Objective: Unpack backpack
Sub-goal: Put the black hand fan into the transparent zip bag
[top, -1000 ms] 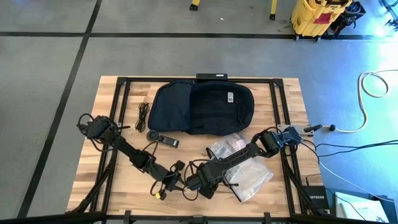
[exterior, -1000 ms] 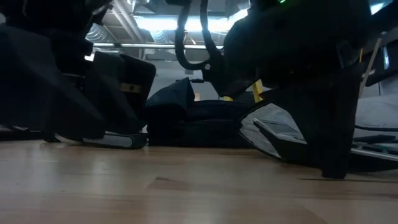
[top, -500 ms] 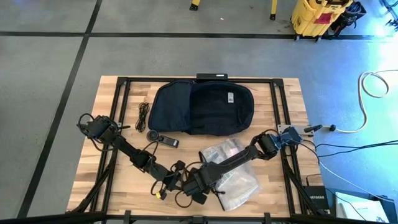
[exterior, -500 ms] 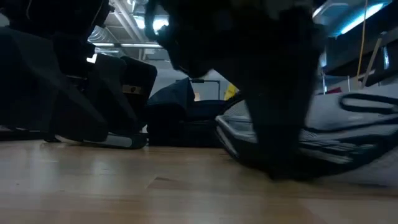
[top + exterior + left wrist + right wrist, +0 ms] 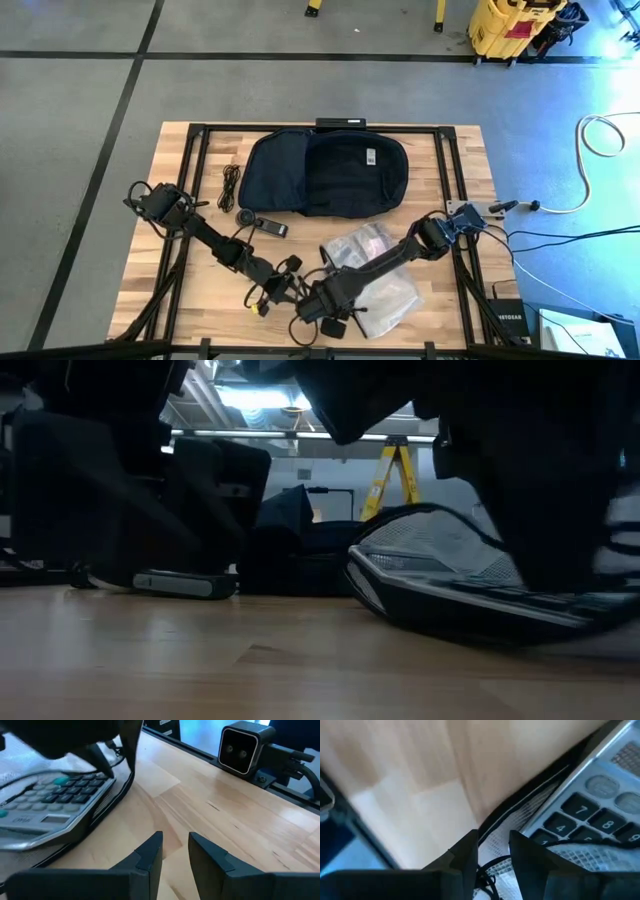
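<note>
Fingers of the right gripper (image 5: 492,851) pinch the mesh pouch (image 5: 530,822) holding a grey calculator (image 5: 45,805), keys 4, 7, 8 readable. Left gripper (image 5: 175,851) narrowly parted, empty. Soft navy backpack (image 5: 325,172) lies at the table's far edge.

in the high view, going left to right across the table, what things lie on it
coiled cable → small black gadget → backpack → mesh pouch, with the right gripper at its left edge
</note>
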You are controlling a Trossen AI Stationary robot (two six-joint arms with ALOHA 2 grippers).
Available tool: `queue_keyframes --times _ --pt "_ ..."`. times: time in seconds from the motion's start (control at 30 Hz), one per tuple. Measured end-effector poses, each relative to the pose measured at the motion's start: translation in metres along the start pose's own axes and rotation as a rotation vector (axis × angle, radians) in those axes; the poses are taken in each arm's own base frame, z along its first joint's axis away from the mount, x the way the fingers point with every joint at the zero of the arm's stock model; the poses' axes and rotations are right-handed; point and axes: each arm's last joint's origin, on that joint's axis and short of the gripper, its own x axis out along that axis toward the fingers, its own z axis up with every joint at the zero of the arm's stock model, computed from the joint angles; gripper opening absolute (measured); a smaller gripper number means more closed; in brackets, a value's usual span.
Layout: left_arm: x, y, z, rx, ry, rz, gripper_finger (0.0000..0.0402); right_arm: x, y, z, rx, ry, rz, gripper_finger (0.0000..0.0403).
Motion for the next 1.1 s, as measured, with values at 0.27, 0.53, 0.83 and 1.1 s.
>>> queue_keyframes --times 0.27,0.53,0.83,1.1 --pt "0.0 0.001 0.002 0.026 -0.025 -0.004 0.0079 -0.006 0.0 0.001 -0.05 0.044 0.063 0.0094" --pt "0.01 0.007 0.013 0.261 -0.103 0.019 0.0079 -0.017 0.014 -0.005 -0.16 -0.042 0.065 0.0095" --pt "0.022 0.041 -0.01 0.297 0.15 0.337 0.0079 -0.038 0.034 -0.033 -0.105 -0.271 -0.121 0.0095" --pt "0.004 0.04 -0.038 -0.333 0.14 0.341 0.0079 -0.034 0.048 -0.055 -0.059 -0.367 -0.185 0.0095"
